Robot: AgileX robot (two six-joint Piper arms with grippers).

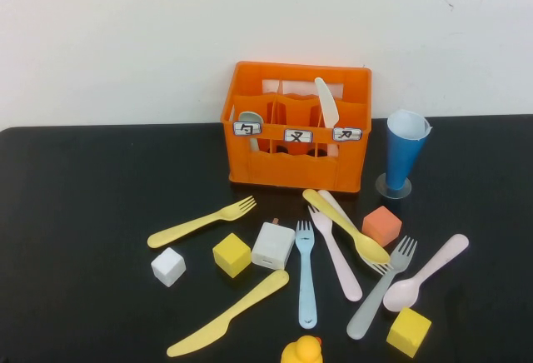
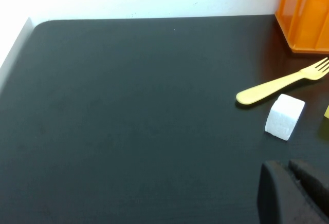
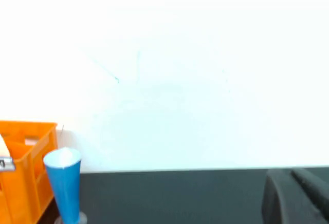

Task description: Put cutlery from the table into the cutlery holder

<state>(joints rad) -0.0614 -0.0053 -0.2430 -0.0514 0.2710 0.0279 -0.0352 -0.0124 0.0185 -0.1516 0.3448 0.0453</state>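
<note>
High view: two pieces seen in cutlery holder [image 1: 297, 126]; eight pieces of cutlery [image 1: 306, 273] left on table [image 1: 75, 213]. Left hand [image 2: 295, 193] parked, right hand [image 3: 295, 196] moving outside that view; opening not discernible, nothing seen held.

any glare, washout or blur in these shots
High view: even light, cutlery holder and cutlery sharp, faint sheen on the table. Left wrist view: left end effector a soft dark blur at the edge. Right wrist view: wall washed out, right end effector blurred.
</note>
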